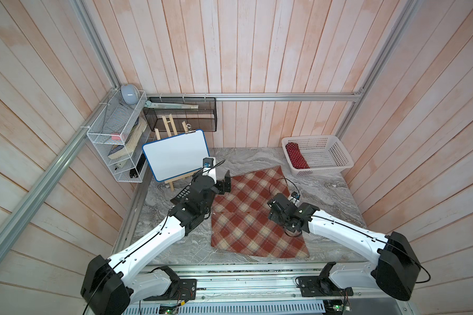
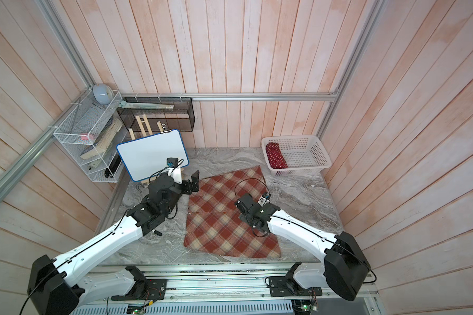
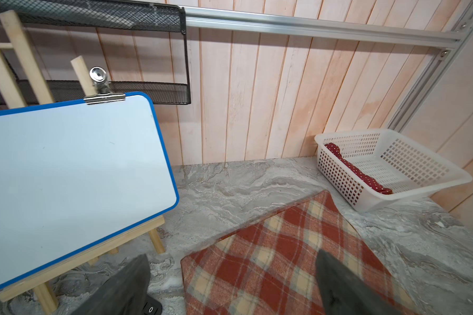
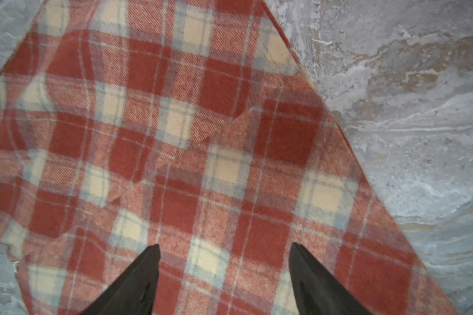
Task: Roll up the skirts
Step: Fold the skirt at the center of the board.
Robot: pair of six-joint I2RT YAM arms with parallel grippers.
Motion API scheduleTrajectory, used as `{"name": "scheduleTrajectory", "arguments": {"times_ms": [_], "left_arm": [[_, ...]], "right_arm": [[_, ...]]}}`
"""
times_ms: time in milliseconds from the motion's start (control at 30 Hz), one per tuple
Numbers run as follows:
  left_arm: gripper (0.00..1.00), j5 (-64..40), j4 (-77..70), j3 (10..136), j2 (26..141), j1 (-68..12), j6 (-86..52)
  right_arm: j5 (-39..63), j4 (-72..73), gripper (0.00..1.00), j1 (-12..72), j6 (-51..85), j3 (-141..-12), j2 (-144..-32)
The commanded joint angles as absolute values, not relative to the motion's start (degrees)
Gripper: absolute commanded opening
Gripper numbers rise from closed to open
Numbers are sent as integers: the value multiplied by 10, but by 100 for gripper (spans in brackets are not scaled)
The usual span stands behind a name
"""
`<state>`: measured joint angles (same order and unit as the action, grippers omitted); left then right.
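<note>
At the far left a white wire rack (image 1: 112, 141) hangs on the plank wall, keeping books and oddments off the worktop (image 1: 325, 196), and just beside it a blue-rimmed whiteboard (image 1: 175, 154) leans on a pale wooden easel (image 1: 166, 124), held by a metal clip. The left arm (image 1: 159, 237) reaches past a black calculator (image 1: 183, 195), part hidden beneath it, and its jaws stand wide apart and empty over the far left corner of the skirt (image 1: 246, 218), still too high to take that edge. The skirt lies flat and unrolled in the middle of the grey marbled worktop, between the two arms: thick, fuzzy wool in a rust-red, cream and tan diagonal check, widening toward the near edge, with a flap line crossing its middle. Over its right side the right arm (image 1: 344, 230) points down, jaws apart with nothing between them; whether the tips touch the cloth I cannot tell. Only the right arm seems set to start the roll. At the far right a white slotted plastic basket (image 1: 333, 155) holds a rolled red dotted cloth (image 1: 296, 155), likely where finished rolls go.
</note>
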<state>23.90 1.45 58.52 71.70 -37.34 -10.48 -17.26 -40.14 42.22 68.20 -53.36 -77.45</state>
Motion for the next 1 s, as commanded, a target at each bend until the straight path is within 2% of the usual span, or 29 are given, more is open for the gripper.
{"name": "scheduleTrajectory", "arguments": {"times_ms": [0,67,200,267,367,633,700,967], "left_arm": [[100,207,132,673,742,-345,-173],[100,163,169,716,747,-316,-215],[100,157,263,851,802,-301,-177],[100,134,303,911,840,-278,-175],[100,89,311,964,874,-237,-187],[100,28,274,1005,907,-163,-191],[100,13,263,993,901,-151,-205],[100,5,285,982,903,-150,-247]], "right_arm": [[-98,-523,79,365,634,-554,-777],[-72,-537,79,335,626,-576,-746],[-34,-589,79,300,614,-603,-737],[-20,-617,74,306,618,-604,-743],[-7,-640,73,339,663,-587,-724],[-27,-621,73,421,855,-437,-610],[-22,-590,68,425,855,-409,-596],[0,-614,69,482,881,-383,-630]]}}
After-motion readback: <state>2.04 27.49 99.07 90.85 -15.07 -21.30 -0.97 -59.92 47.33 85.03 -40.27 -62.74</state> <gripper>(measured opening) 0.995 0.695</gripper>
